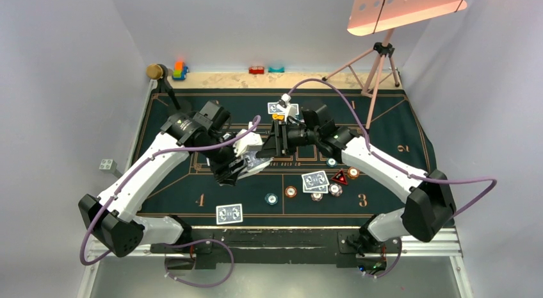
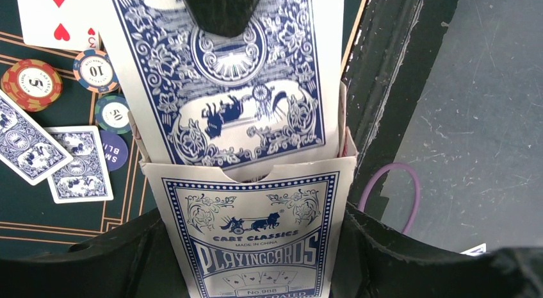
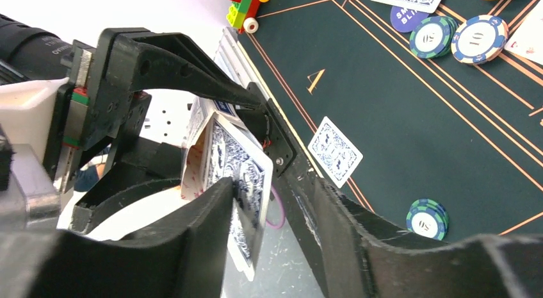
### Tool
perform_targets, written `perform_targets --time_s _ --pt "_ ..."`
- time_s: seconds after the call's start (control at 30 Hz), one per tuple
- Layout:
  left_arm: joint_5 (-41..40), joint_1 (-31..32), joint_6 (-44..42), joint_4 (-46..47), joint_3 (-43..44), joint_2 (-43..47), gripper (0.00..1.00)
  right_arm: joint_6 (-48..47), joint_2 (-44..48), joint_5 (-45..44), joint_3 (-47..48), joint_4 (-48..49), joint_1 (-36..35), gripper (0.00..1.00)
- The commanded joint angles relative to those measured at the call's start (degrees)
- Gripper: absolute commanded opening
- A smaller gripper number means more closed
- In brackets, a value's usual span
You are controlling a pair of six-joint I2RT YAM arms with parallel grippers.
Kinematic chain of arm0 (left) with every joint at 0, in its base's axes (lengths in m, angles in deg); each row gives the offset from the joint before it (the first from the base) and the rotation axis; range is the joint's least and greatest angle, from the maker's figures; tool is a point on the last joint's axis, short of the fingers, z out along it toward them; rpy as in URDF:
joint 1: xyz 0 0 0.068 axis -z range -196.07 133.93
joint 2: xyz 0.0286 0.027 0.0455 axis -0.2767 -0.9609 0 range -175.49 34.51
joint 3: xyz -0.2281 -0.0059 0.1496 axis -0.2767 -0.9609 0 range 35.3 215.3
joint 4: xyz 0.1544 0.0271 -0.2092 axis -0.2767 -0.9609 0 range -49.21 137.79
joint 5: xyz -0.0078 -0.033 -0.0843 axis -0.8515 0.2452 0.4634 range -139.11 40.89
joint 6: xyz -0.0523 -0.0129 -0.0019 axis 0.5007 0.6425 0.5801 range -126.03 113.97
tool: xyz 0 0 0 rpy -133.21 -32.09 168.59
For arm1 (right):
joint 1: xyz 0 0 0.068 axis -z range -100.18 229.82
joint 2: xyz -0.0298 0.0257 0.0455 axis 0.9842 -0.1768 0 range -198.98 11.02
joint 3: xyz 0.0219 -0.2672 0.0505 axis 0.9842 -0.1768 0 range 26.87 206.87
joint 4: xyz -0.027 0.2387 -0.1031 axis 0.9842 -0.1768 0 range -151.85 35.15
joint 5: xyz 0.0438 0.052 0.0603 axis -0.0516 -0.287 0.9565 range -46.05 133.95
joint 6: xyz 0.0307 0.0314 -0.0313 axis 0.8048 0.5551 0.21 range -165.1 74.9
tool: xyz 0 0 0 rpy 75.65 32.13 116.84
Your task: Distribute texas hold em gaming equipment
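My left gripper (image 1: 238, 165) is shut on a blue-and-white playing-card box (image 2: 256, 240), held above the green mat's middle left. Blue-backed cards (image 2: 230, 80) stick out of the box's open top. My right gripper (image 3: 272, 202) straddles those cards (image 3: 238, 173): one finger lies against the card back, the other stands apart, so the jaws are open. Dealt cards lie on the mat (image 1: 229, 213) (image 1: 315, 181) (image 1: 282, 108). Several chips (image 1: 291, 191) and a red triangular marker (image 1: 339, 177) lie near the front right. I can make out the yellow button by a card near the back.
The green felt mat (image 1: 186, 195) covers the table. A tripod (image 1: 378, 67) stands at the back right and a brown-headed stand (image 1: 155, 71) at the back left. Toy blocks (image 1: 180, 70) (image 1: 257, 70) line the back edge. A purple blind disc (image 2: 115, 150) lies by the chips.
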Motion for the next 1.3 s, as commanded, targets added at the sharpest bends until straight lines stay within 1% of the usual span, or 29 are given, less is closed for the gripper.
perform_targets --time_s 0.0,0.37,0.57,0.77,0.93,1.13,1.27 --pt "1.7 0.0 0.6 0.2 1.9 1.3 0.00 -1.8 2.9 -1.8 1.0 -1.8 0.8 0.49" --pt "1.8 0.1 0.5 0.1 1.4 1.9 0.00 -4.2 3.7 -4.5 3.2 -5.9 1.0 0.44" --pt "1.9 0.0 0.5 0.0 1.2 1.9 0.00 -7.1 4.9 -9.3 5.8 -9.4 1.0 0.42" --pt "2.1 0.0 0.6 0.0 1.2 1.9 0.00 -8.7 5.0 -11.5 7.2 -11.5 1.1 0.32" --pt "2.2 0.1 0.8 -0.1 1.0 1.9 0.00 -10.1 5.7 -13.3 8.2 -13.0 1.1 0.28" --pt "2.2 0.0 0.8 -0.2 1.0 1.6 0.00 -10.8 7.3 -16.1 10.1 -14.7 1.1 0.15" --pt "2.0 0.1 0.8 -0.3 0.9 1.5 0.00 -10.2 8.2 -16.0 10.9 -14.2 1.1 0.12"
